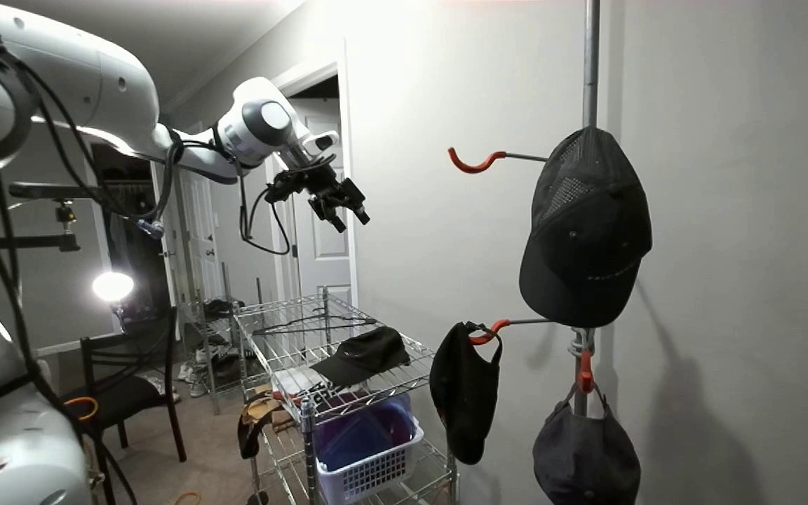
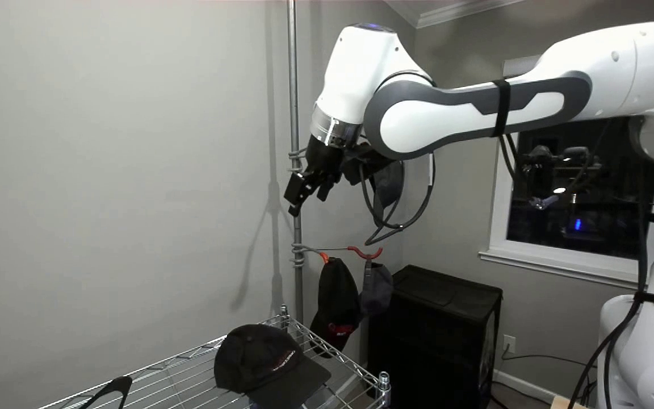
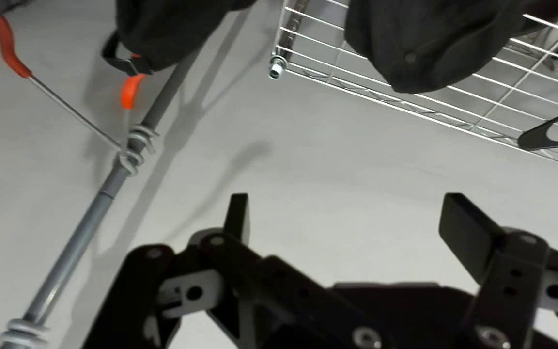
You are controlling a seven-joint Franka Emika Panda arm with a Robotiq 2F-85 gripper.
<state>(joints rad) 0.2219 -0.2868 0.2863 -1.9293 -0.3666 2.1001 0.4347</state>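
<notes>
Inspecting remotely, I find the end effector (image 3: pixel 347 208) spread wide, nothing between its fingers (image 3: pixel 470 237). The black cap (image 1: pixel 365 355) on the wire rack (image 2: pixel 384 382) lies below the end effector in both exterior views, well apart; its long axis, crown (image 2: pixel 250 355) to bill (image 2: pixel 293 382), points away from the wall (image 2: pixel 134 170). The upright pole (image 3: pixel 81 237) stands to one side of the end effector.

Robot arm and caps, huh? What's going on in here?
The arm hangs in the air, its tool wide open and holding nothing. A cap lies on the shelf. By the pole hang three more: the top cap and, lower down, a black cap and a gray cap. A red hook sticks out beside the top cap.
</notes>
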